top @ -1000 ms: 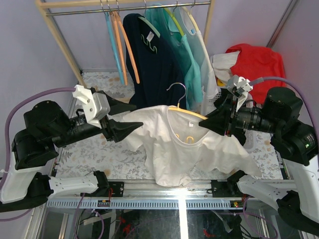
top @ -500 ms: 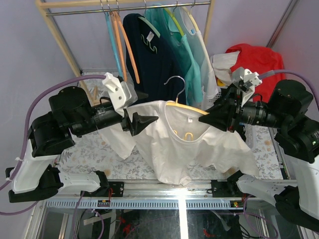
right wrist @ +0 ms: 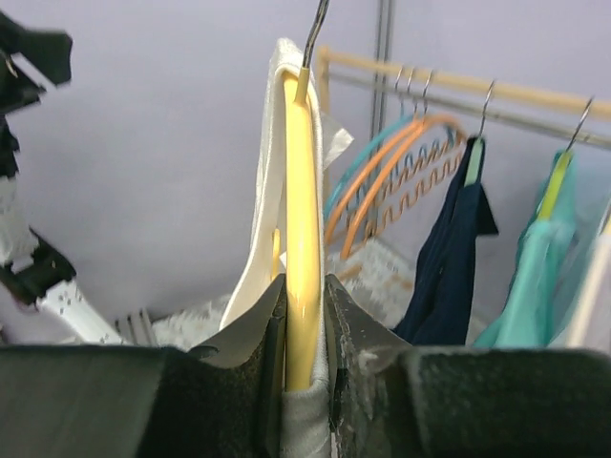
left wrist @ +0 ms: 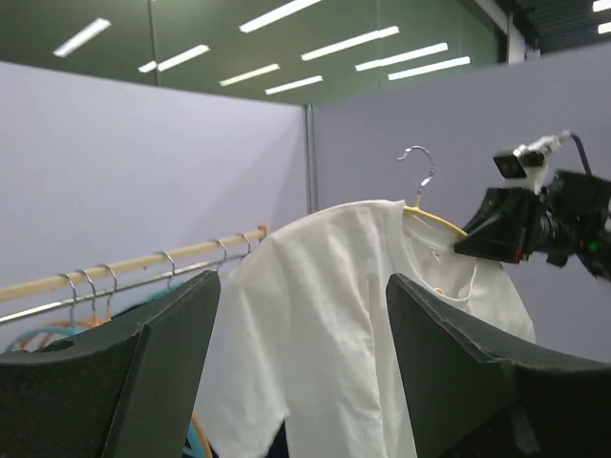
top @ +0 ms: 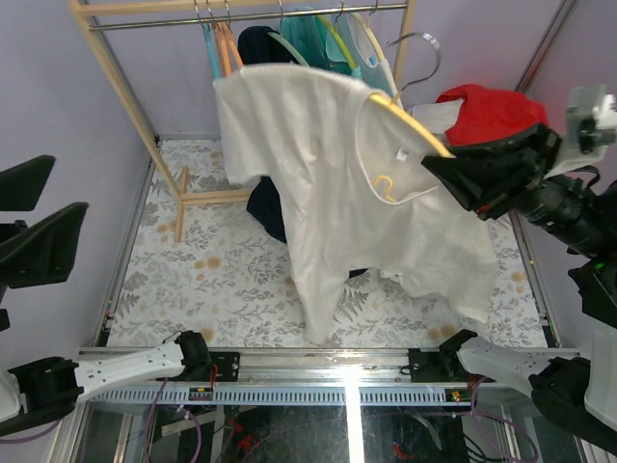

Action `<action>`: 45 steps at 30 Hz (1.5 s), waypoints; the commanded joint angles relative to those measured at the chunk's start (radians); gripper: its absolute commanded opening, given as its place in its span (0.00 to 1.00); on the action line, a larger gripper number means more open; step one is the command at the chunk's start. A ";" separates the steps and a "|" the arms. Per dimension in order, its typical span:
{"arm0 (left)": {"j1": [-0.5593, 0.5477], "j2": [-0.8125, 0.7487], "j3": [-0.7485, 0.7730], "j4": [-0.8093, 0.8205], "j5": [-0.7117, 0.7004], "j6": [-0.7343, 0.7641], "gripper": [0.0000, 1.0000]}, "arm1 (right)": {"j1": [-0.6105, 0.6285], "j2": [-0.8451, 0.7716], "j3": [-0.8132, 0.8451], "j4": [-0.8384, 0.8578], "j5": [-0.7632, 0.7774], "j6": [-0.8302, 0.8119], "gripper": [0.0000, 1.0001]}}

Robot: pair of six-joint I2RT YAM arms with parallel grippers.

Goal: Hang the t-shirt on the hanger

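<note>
The white t-shirt point(top: 328, 183) hangs draped over the pale yellow hanger point(top: 410, 116), lifted high in front of the clothes rack. The hanger's metal hook point(top: 424, 46) points up and is not on the rail. My right gripper point(top: 448, 174) is shut on the hanger's right shoulder with shirt fabric pinched in. In the right wrist view the yellow hanger point(right wrist: 304, 191) runs straight up between the shut gripper point(right wrist: 304, 315), with the t-shirt point(right wrist: 260, 219) beside it. My left gripper point(top: 69, 183) stands open at the far left, apart from the t-shirt point(left wrist: 325, 324), which shows between its fingers point(left wrist: 143, 382).
A wooden rack with a metal rail point(top: 260, 14) stands at the back. It carries orange hangers point(top: 227, 34), a navy shirt point(right wrist: 449, 258) and a mint shirt point(right wrist: 535, 277). A red cloth point(top: 487, 106) lies at the back right. The patterned mat point(top: 212, 280) covers the table.
My right gripper has raised the hanger and t-shirt up toward the rack. My left gripper has let go of the shirt's shoulder, opened and drawn back to the far left.
</note>
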 commanded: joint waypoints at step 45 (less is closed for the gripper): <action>0.059 0.230 0.324 -0.293 -0.320 -0.153 0.63 | 0.330 0.704 0.433 0.325 0.302 0.171 0.00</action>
